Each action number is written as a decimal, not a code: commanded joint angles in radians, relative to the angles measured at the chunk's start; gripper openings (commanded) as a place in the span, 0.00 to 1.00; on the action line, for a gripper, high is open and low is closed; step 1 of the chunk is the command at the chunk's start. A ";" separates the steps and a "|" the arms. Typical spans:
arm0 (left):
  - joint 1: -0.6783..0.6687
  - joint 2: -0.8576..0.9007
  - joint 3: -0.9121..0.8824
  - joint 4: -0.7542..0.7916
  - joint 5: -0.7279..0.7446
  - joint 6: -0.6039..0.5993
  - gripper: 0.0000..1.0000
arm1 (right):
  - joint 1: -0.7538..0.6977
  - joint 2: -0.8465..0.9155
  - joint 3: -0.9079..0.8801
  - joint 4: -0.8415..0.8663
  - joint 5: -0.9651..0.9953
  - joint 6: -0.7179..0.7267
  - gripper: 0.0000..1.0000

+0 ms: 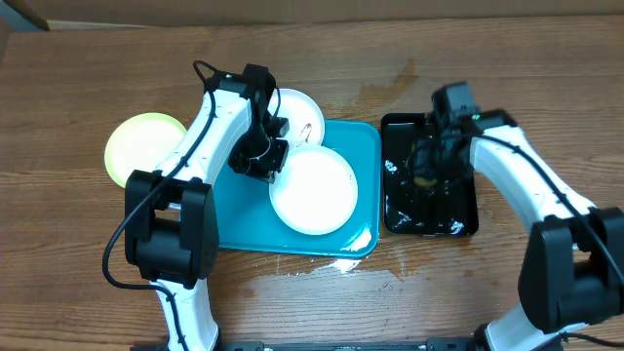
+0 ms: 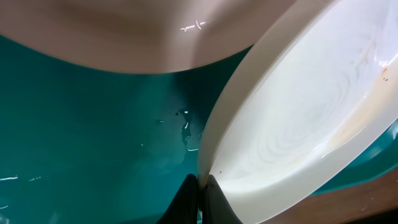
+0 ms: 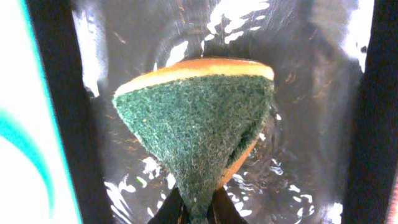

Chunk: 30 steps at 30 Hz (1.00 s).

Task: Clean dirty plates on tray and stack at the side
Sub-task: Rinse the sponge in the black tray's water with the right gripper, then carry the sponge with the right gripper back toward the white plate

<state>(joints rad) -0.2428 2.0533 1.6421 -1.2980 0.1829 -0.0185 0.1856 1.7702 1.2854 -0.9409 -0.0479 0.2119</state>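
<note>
Now, left gripper (image 2: 200,185) pinching white plate (image 2: 298,124) rim, right gripper (image 3: 198,208) clamped on sponge (image 3: 199,124)

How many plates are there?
3. Green plate on the table, left of the tray; front plate, white, on the tray; back plate, white, at the tray's far edge. None seems hidden.

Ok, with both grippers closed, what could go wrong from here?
The left gripper pinches the round white plate by its thin rim alone; it may slip. The right gripper holds the green-and-yellow sponge by one corner over the glossy black tray; scrubbing could twist it loose.
</note>
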 commanded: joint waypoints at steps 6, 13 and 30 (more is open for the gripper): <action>-0.006 0.000 0.019 0.020 0.077 0.019 0.04 | -0.005 -0.063 0.093 -0.074 0.001 0.002 0.04; -0.005 0.000 0.019 0.021 0.077 0.019 0.04 | -0.005 -0.063 0.093 -0.090 0.001 0.003 0.04; -0.006 0.000 0.019 0.031 0.080 0.018 0.04 | 0.176 -0.063 0.095 0.031 -0.328 -0.063 0.04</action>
<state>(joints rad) -0.2428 2.0533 1.6421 -1.2675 0.2382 -0.0185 0.2981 1.7279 1.3617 -0.9329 -0.3531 0.1619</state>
